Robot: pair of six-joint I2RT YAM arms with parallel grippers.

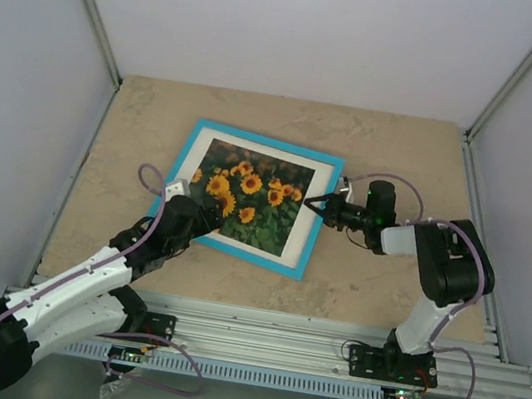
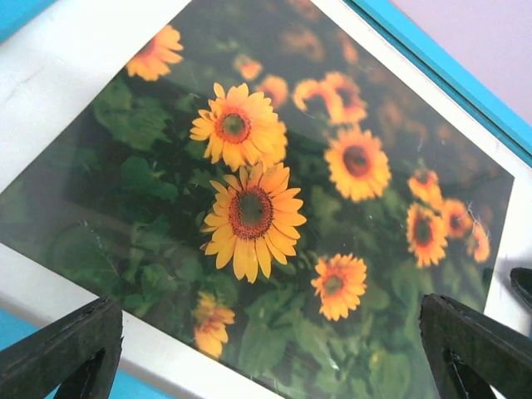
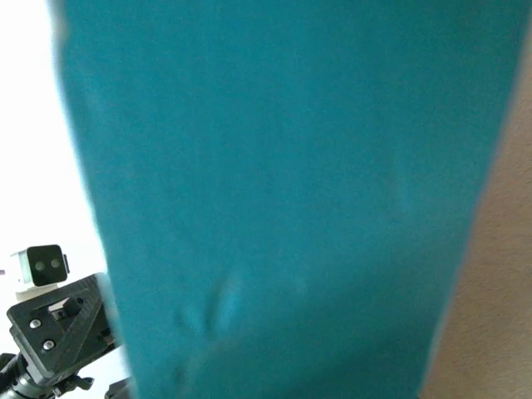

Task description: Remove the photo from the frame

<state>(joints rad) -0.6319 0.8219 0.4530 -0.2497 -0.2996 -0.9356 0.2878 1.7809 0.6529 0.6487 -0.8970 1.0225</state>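
Just one frame [image 1: 265,141], one photo [image 1: 249,197]; left jaws wide apart, right jaws tight on frame edge.

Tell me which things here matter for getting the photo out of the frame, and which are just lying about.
For the job: photo, frame, mat around the photo, left gripper, right gripper.
Just there: table, walls, rail.

Photo [image 1: 251,197]: glossy print; we note glare across it.
White mat [image 2: 75,58]: matt card.
Frame [image 3: 274,199]: smooth turquoise coat, faintly dimpled.
Table [image 1: 383,289]: matt, mottled stone look.
Left gripper [image 2: 270,341] fingers [image 2: 66,349]: black plastic, which we record as finely ridged.
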